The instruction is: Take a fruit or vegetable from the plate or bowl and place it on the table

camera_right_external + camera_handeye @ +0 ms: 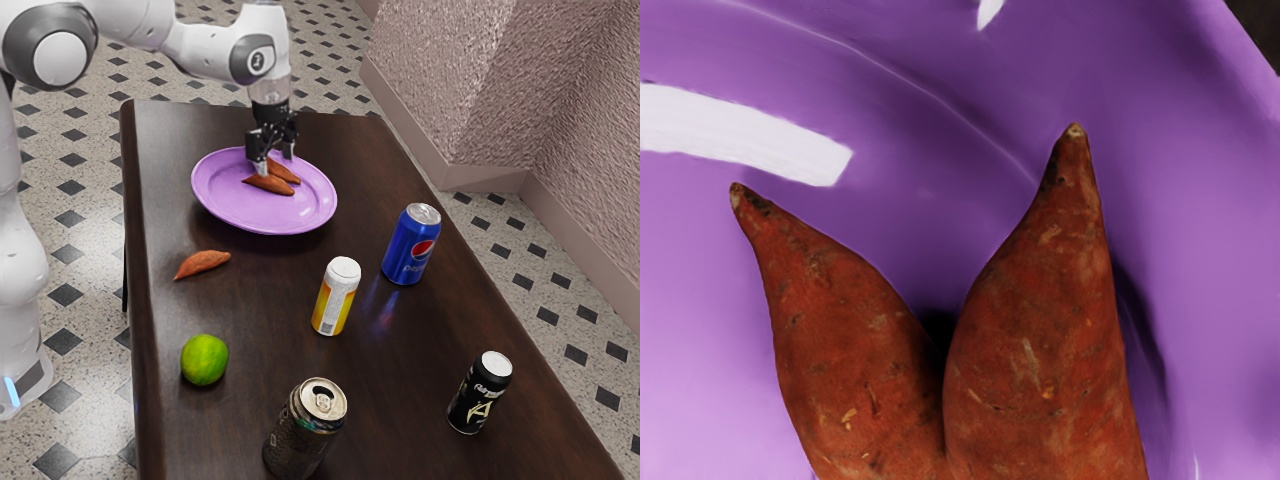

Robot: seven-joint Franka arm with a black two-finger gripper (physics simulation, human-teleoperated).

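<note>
Exterior view: jaws are parted, released, above the purple plate (225,205). Two sweet potatoes (271,185) are seen on it, under the jaws; a third sweet potato (204,263) is seen on the desk (255,290). Wrist view: both plated ones are shown touching, tips apart.

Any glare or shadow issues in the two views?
Wrist view: hard white glare patches on the plate, dark shadow beside one sweet potato and in the gap between the two. Exterior view: faint blue glow on the table by the blue can.
</note>
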